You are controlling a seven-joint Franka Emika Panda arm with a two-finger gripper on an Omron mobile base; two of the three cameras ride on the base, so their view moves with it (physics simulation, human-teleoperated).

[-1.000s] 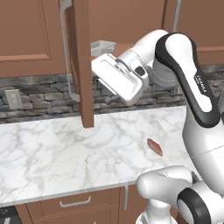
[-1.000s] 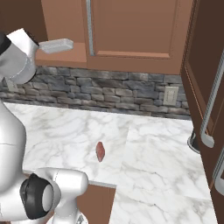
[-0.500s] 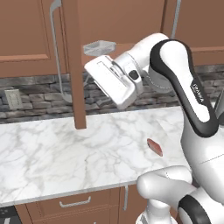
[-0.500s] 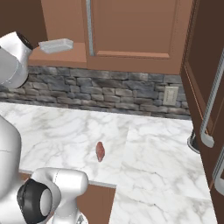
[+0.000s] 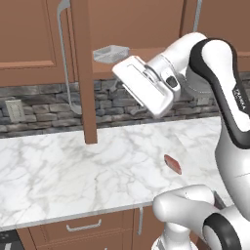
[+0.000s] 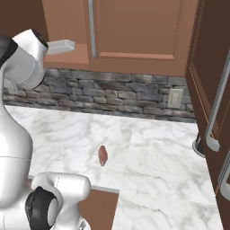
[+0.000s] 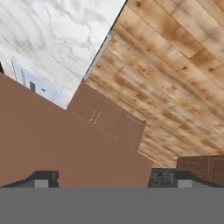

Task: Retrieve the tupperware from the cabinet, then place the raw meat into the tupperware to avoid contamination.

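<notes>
The cabinet's door (image 5: 82,73) stands swung open, edge-on to the left base view, with its curved silver handle (image 5: 63,53) on the far side. The translucent tupperware (image 5: 111,52) sits on the cabinet's bottom shelf (image 6: 67,56), and its rim shows as tupperware (image 6: 60,46) in the right base view. My white hand (image 5: 142,87) hangs just below and right of it, not touching. In the hand view my gripper (image 7: 108,179) is open, its fingertips (image 7: 41,178) wide apart with nothing between them, close to a brown door face (image 7: 57,148). The raw meat (image 5: 172,164) lies flat on the marble counter (image 5: 73,171); in the right base view the raw meat (image 6: 103,155) shows again.
A closed cabinet door with a silver handle (image 6: 92,22) is right of the open shelf. A tall dark cabinet with bar handles (image 6: 218,112) stands at the counter's right end. A wall outlet (image 5: 14,111) sits on the stone backsplash. Lower drawers (image 5: 83,227) run under the counter edge.
The cabinet door has swung further open to the left. My hand followed it left, then drew back to the right, away from the door.
</notes>
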